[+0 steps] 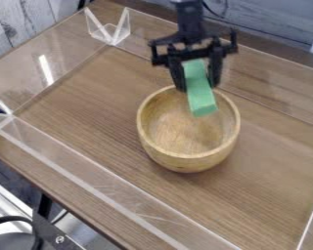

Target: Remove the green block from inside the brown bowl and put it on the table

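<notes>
My gripper hangs above the back rim of the brown bowl, its black fingers shut on the upper end of the green block. The block dangles tilted, its lower end in the air just over the bowl's far rim and clear of the bowl floor. Nothing else lies in the light-tan bowl, which sits near the middle of the wood-grain table.
Low clear acrylic walls edge the table on the left and front. A small clear acrylic bracket stands at the back left corner. Bare tabletop stretches left and right of the bowl.
</notes>
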`<state>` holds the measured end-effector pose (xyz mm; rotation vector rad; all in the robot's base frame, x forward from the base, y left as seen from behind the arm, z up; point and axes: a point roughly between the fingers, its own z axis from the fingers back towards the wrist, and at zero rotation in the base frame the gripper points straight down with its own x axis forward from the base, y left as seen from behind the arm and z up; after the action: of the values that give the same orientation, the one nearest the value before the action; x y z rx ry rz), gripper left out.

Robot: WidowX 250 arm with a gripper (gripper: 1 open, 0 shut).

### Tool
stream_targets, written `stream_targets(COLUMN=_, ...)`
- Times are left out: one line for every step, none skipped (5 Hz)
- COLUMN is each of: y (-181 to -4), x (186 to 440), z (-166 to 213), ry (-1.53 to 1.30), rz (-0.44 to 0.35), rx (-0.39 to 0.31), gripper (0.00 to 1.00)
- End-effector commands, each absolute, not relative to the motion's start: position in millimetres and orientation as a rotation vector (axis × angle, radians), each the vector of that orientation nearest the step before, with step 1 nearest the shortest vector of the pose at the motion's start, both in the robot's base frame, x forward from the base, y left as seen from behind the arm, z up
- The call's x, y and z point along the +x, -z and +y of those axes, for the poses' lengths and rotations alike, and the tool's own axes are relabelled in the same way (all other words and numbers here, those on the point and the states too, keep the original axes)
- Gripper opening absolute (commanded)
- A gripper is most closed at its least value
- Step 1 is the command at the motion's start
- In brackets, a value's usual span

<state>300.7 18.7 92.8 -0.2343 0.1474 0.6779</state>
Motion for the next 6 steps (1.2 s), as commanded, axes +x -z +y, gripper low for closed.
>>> stream_targets(y=-130.4, x=321, z=51, ry=-0.727, rz=0.016, rx=-0.264, gripper=0.00)
stream_targets(y=-131.8, x=332, z=88, ry=-0.802, rz=-0.005, rx=-0.261, gripper=0.00)
stream_targets(y=-122.7, x=328, z=74, ry=-0.750, rz=0.003, rx=-0.249, gripper=0.00)
stream_targets(y=-110.3, x=326, z=61, ry=-0.709, rz=0.007, rx=-0.237, gripper=0.00)
stream_targets(y=-99.2, x=327, z=45, ry=-0.668, rz=0.012, rx=-0.227, gripper=0.00)
stream_targets(y=-88.7, x=331, z=30, ry=-0.630, rz=0.018, rx=-0.216, gripper=0.00)
